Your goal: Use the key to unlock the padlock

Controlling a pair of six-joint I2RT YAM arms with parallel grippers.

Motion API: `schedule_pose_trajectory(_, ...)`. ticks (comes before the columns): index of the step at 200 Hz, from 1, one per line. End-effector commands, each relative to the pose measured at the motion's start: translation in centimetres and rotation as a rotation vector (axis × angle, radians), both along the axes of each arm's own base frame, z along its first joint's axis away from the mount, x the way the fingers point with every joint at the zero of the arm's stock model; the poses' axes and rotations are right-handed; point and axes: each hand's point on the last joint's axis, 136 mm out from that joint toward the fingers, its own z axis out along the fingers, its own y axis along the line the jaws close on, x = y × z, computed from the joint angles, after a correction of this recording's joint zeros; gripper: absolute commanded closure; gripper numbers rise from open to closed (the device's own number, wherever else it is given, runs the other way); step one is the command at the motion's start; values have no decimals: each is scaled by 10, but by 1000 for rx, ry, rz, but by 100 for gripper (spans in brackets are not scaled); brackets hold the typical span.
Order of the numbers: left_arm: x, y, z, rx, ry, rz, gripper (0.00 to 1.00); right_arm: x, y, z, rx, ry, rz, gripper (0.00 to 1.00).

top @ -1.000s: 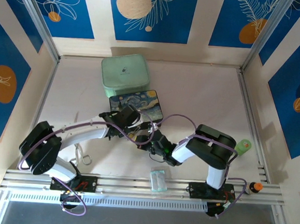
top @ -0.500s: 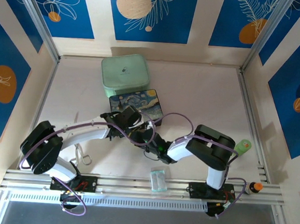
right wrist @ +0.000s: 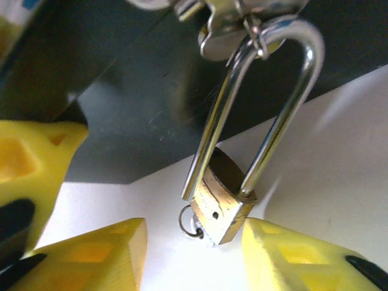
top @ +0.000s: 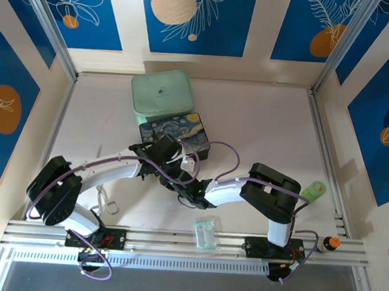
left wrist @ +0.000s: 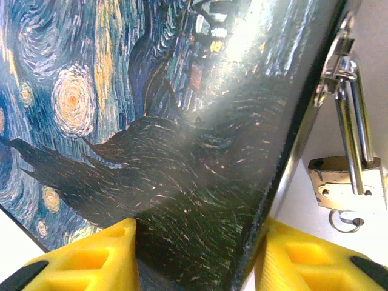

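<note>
One box (left wrist: 151,121), one padlock (right wrist: 221,203), one key (right wrist: 189,223), two grippers. The left gripper (left wrist: 197,242) is clamped on the box's corner, a yellow finger on each side. The padlock hangs from the hasp (right wrist: 221,27) on the box's near side. The right gripper (right wrist: 194,233) stands open around it, fingers clear. Of the key, just the ring pokes out beneath; the blade is hidden. Shackle locked or sprung? Can't tell.

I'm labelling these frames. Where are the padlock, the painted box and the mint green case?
padlock (right wrist: 223,209): right wrist view, brass body.
painted box (left wrist: 121,121): left wrist view, lid.
mint green case (top: 162,96): top external view, lid centre.
</note>
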Motion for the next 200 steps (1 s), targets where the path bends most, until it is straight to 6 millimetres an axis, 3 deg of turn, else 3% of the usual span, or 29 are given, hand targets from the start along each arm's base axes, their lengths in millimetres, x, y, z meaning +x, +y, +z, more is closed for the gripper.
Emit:
schedule_pose_trajectory(1,-35,-14,-24,-48,218,-63,57,15,-51,-46,-198,25,-143,56)
schedule_pose_trajectory(39,-41,-20,-23,-99,304,-63,58,24,-54,-54,-236,41,-188,56)
schedule_pose_trajectory(77,-47,-15,-25,-79,375,-48,57,23,-91,-68,-293,97,-309,52)
schedule_pose_trajectory(96,-49,-14,-26,-82,384,-48,57,26,-99,-65,-335,90,-327,57)
schedule_pose_trajectory(126,-50,-13,-22,-82,382,-51,57,35,-90,-58,-398,29,-272,71)
schedule_pose_trajectory(133,-49,-12,-22,-80,381,-48,57,36,-89,-57,-411,16,-265,78)
schedule_pose_trajectory(146,-48,-10,-22,-70,379,-39,57,39,-92,-56,-420,6,-279,100)
schedule_pose_trajectory(171,-48,-10,-20,-69,378,-36,57,40,-91,-52,-340,-11,-268,100)
schedule_pose_trajectory(200,-48,-4,-19,-47,370,-25,57,43,-88,-43,-126,-58,-228,100)
